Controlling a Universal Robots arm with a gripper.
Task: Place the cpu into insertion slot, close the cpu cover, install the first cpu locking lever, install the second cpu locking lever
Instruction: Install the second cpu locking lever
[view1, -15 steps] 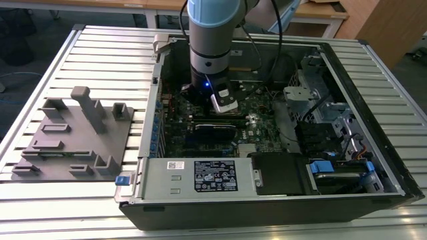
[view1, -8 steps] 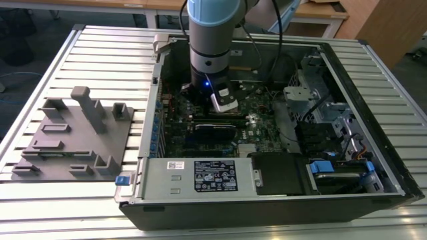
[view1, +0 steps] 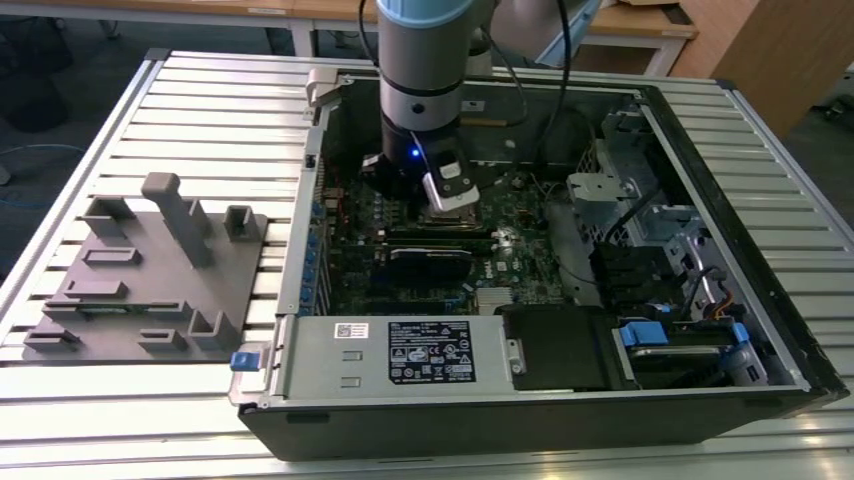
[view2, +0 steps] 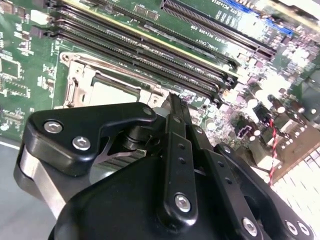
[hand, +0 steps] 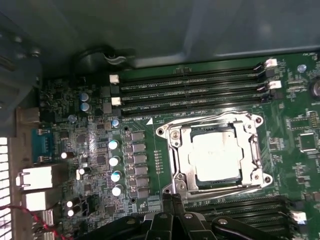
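The cpu is seated in the insertion slot, framed by the closed cpu cover, between rows of memory slots. Little writing can be read. The gripper, fingers pressed together, is held just beside it.

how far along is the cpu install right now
Done: the silvery square cpu lies in the black-rimmed square insertion slot, and the thin silvery metal cpu cover looks folded flat around it.

In hand: the black claw sits at the socket's edge in the first wrist view, apparently working at the locking levers.

Left: whether either lever is latched cannot be told from these views.
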